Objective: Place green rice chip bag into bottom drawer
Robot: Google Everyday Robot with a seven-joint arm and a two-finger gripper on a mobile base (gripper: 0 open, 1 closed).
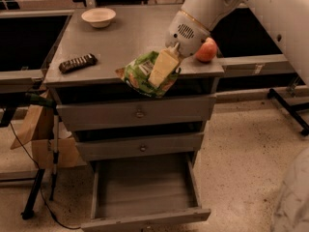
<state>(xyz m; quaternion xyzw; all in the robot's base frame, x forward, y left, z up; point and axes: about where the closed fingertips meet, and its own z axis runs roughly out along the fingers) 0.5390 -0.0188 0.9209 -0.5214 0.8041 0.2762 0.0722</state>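
My gripper point(163, 71) is shut on the green rice chip bag point(140, 75), a crumpled green foil bag with a white label patch. It holds the bag in the air at the front edge of the cabinet top, in front of the top drawer. The pale finger point(163, 67) lies across the bag. The bottom drawer point(145, 220) stands pulled out below, a wide grey tray with nothing in it. The bag hangs well above the drawer.
On the grey cabinet top point(130, 37) lie a dark wrapped bar point(77, 63) at the left, a white bowl point(98, 17) at the back and an apple point(206, 50) at the right edge. Two upper drawers with knobs point(140, 113) are closed. A cardboard piece and a stand point(41, 134) are at the left.
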